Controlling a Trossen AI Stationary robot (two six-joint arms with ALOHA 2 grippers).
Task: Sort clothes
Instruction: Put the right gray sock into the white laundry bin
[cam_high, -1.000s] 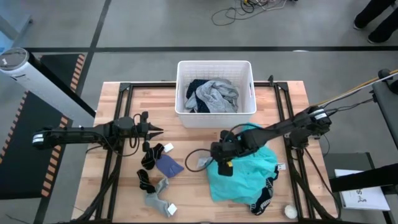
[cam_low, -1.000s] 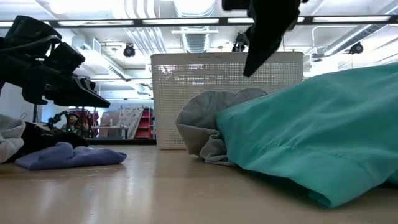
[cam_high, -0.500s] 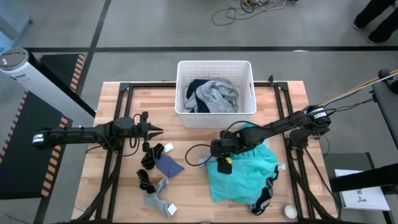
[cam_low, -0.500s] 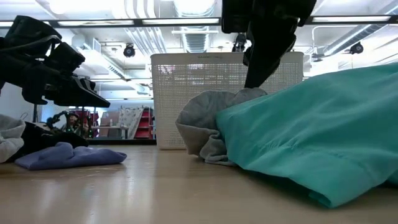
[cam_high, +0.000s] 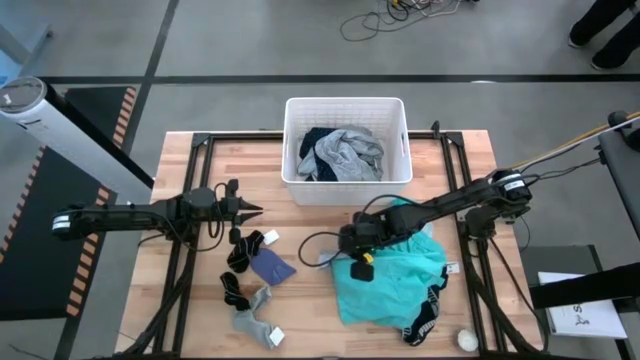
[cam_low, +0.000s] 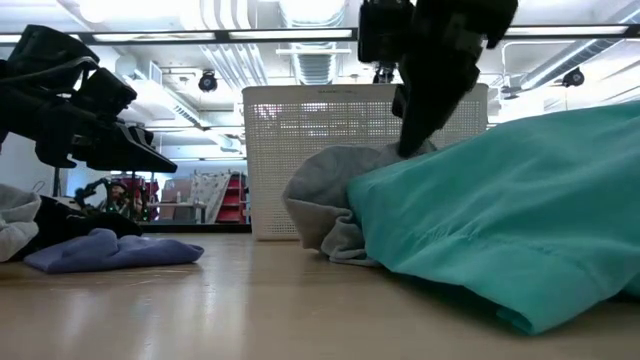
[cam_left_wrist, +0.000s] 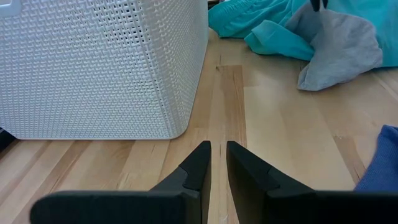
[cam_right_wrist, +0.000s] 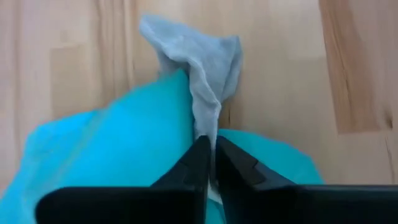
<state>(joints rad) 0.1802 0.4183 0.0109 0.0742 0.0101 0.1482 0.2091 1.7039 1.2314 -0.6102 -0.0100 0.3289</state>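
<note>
A small grey cloth (cam_right_wrist: 199, 68) lies at the left edge of the bright teal garment (cam_high: 392, 282), which is spread on the table's right half. My right gripper (cam_right_wrist: 209, 152) is down on the cloth and shut on it; it also shows in the low view (cam_low: 408, 150). My left gripper (cam_high: 256, 210) hovers over the table's left half, shut and holding nothing, pointing right, past the front of the white basket (cam_high: 346, 195). Below it lie black socks (cam_high: 242, 252), a blue-purple cloth (cam_high: 272, 267) and a grey sock (cam_high: 255, 310). My right gripper pinches a gathered ridge of the grey cloth (cam_right_wrist: 207, 121) between its two fingers. The fingers come from above, slanting down. The rest of the cloth lies on the table (cam_right_wrist: 280, 74) and against the teal garment (cam_right_wrist: 112, 143).
The white basket stands at the far middle and holds a grey shirt (cam_high: 345, 155) and a dark navy garment (cam_high: 316, 138). A small white ball (cam_high: 466, 340) sits near the front right corner. Bare wood shows between the basket and the sock pile.
My right gripper has come down onto the grey cloth at the teal garment's left edge and shut on it. The clothes have stayed where they were.
</note>
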